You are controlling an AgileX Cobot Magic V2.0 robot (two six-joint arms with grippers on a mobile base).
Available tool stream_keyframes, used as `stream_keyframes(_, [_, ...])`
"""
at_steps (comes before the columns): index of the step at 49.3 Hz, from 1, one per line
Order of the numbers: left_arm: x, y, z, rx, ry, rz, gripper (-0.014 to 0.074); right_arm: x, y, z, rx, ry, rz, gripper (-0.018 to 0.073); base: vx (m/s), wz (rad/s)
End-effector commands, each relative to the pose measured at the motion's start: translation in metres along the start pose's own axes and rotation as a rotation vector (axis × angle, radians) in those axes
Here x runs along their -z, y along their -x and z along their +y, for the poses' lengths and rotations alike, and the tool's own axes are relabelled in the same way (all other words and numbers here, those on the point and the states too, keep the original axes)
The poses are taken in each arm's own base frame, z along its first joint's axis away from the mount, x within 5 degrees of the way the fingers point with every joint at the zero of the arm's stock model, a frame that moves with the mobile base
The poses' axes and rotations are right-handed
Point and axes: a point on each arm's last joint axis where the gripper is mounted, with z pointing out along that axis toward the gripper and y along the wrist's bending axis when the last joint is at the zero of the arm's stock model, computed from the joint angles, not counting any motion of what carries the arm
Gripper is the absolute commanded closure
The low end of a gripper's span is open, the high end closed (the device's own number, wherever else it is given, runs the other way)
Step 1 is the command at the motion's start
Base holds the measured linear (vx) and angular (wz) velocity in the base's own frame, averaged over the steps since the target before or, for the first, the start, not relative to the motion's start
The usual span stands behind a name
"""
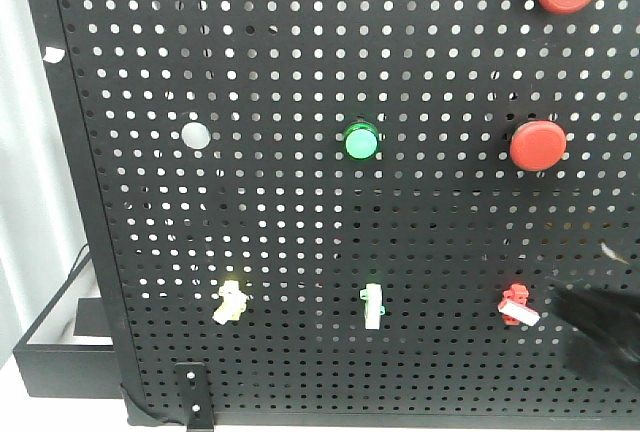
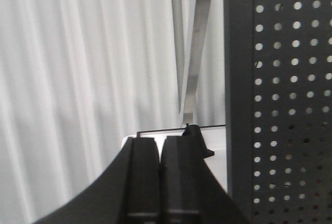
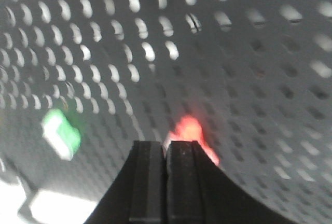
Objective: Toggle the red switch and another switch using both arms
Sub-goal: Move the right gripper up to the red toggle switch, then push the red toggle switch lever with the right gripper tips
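R tool [image 3: 166, 149], jaws together, just by red switch [image 3: 191, 129]

The black pegboard [image 1: 300, 52] carries the red switch [image 1: 517, 304], a pale yellow switch [image 1: 231, 299], a green-based toggle [image 1: 373, 304] and a green button [image 1: 361, 140].

Red switch [image 1: 517, 305], white lever tip, bottom right; pale yellow switch [image 1: 231, 299] bottom left, same row.

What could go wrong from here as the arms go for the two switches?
The shut right gripper is lined up slightly off the red switch, so its push might glance off. The left gripper faces the curtain beyond the board edge; swinging toward the yellow switch, it could clip that edge.
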Motion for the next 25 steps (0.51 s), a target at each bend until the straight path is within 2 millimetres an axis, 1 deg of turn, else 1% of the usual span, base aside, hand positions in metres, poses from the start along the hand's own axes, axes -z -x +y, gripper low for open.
stream_keyframes(1, [0.001, 0.01, 0.003, -0.007, 0.019, -0.04, 0.0603, -0.005, 0.015, 0.0, -0.045, -0.013, -0.083, 0.0566, 0.0, 0.0])
stream_keyframes(7, [0.001, 0.01, 0.003, -0.007, 0.019, -0.04, 0.0603, -0.013, 0.012, -0.002, -0.085, -0.012, -0.063, 0.0566, 0.0, 0.0])
stream_keyframes(16, [0.001, 0.01, 0.003, -0.008, 0.022, -0.038, 0.0603, -0.017, 0.01, -0.002, -0.125, -0.001, -0.048, 0.0566, 0.0, 0.0])
stream_keyframes(25, [0.001, 0.01, 0.003, -0.008, 0.022, -0.038, 0.0603, -0.026, 0.004, -0.002, -0.148, 0.013, -0.005, 0.0566, 0.0, 0.0])
